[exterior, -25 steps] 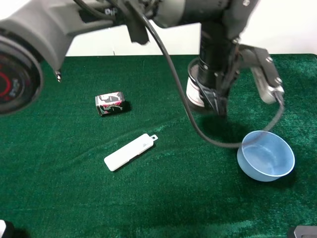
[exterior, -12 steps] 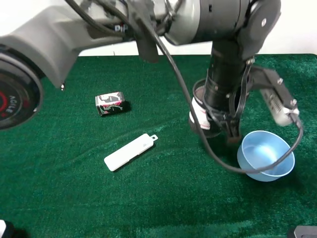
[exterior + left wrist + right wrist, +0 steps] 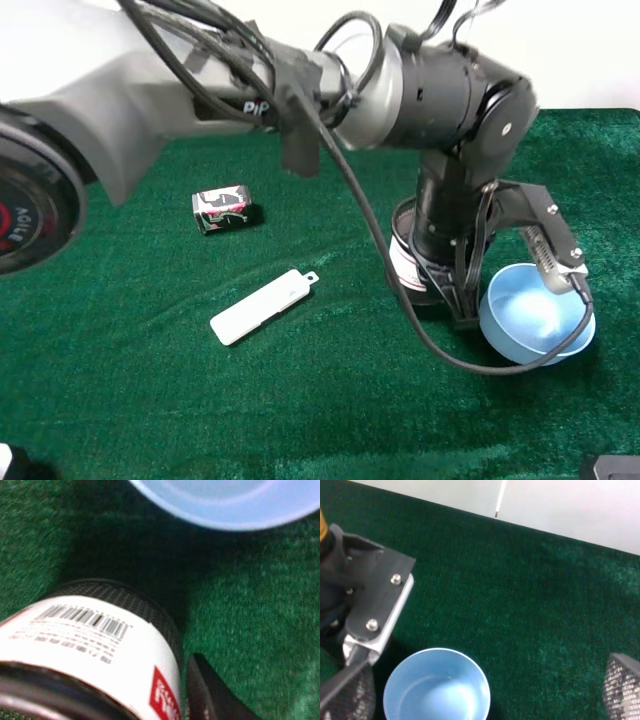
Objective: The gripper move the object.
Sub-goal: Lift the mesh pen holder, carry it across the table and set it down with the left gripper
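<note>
The black wire-mesh pen cup (image 3: 406,256) with a white label stands just left of the light blue bowl (image 3: 538,314). My left gripper (image 3: 432,278) reaches across the middle from above and is shut on the cup. The left wrist view shows the cup (image 3: 95,645) close up, with a barcode and red mark, one dark finger (image 3: 207,692) beside it, and the bowl (image 3: 225,502) just beyond. I cannot tell whether the cup touches the cloth. My right gripper (image 3: 487,692) is open and empty, high above the bowl (image 3: 437,690), its mesh-patterned fingertips (image 3: 621,686) wide apart.
A small black-pink box (image 3: 222,208) lies at the left on the green cloth (image 3: 130,400). A flat white oblong piece (image 3: 262,306) lies in the middle. The left arm's grey bracket (image 3: 552,240) and black cables hang over the bowl. The cloth's far edge meets a white wall (image 3: 560,505).
My left gripper has carried the pen cup from the back of the cloth toward the front, down beside the blue bowl. The box, white piece and bowl have not moved.
</note>
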`<act>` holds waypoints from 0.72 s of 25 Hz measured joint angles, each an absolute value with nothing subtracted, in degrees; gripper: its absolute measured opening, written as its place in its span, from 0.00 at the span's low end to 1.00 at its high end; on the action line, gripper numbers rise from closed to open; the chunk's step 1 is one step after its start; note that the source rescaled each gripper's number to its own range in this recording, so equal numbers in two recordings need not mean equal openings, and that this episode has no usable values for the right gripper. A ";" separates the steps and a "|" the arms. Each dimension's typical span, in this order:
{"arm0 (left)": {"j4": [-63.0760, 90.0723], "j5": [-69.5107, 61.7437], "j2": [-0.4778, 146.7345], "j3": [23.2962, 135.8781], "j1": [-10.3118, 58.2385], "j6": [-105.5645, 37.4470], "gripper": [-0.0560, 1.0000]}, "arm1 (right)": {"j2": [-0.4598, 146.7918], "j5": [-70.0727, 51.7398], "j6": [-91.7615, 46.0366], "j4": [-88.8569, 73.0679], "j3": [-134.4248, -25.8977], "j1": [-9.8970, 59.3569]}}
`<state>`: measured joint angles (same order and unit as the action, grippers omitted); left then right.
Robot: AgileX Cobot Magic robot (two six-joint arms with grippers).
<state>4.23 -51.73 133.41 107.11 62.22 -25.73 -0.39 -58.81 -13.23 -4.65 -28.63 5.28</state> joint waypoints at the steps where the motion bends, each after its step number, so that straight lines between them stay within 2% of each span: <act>1: 4.28 -50.49 133.41 106.38 62.30 -25.73 0.05 | -0.39 -58.81 -13.23 -4.65 -28.63 5.28; 18: 4.32 -46.94 133.48 103.23 62.59 -25.67 0.06 | -0.39 -58.81 -13.23 -4.65 -28.63 5.28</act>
